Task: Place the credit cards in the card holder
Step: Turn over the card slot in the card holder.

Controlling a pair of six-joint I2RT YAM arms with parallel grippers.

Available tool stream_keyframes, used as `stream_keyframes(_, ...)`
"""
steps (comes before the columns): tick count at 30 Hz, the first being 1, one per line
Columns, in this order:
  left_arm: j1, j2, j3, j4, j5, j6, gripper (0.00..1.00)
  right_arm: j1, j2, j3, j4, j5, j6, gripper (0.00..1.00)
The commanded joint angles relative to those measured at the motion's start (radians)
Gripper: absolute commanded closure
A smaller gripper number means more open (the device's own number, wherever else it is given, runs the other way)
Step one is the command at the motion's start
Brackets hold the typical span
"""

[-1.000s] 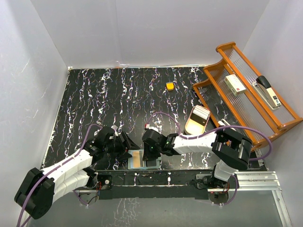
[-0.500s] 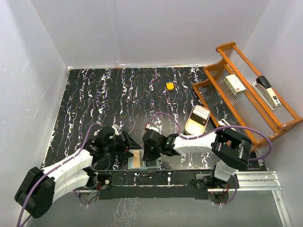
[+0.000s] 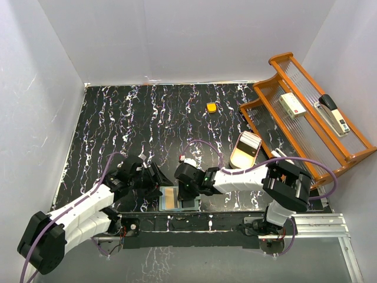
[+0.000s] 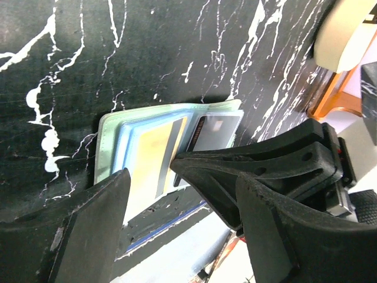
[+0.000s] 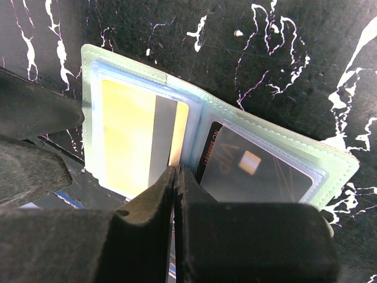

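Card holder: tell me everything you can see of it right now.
The card holder is a pale sage-green bifold with clear inner pockets, lying open at the near edge of the black marbled table. A yellow card with a dark stripe sits in its left pocket, a dark card in its right. The shut right gripper rests at the fold, seemingly touching.

A black counter (image 3: 118, 130), veined with white and faint purple streaks, is stretching from the near edge to the back. Plain white panels are enclosing it: a back wall (image 3: 188, 41), a left wall (image 3: 35, 118) and a right wall (image 3: 350, 35). Soft, even light is falling over them. An orange-brown wooden rack (image 3: 277, 61) with ribbed clear shelves is standing at the counter's right side. An aluminium rail (image 3: 324, 227) is lying by the near right corner.
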Motion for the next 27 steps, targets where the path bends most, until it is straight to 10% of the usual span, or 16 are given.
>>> stream_keyframes(1, 0.005, 0.003, 0.033, -0.048, 0.007, 0.020, 0.29, 0.008, 0.063, 0.005, -0.095, 0.098, -0.020, 1.00)
stream_keyframes(27, 0.004, 0.073, -0.012, 0.077, 0.034, 0.019, 0.27, 0.017, 0.081, 0.001, -0.058, 0.095, -0.039, 1.00)
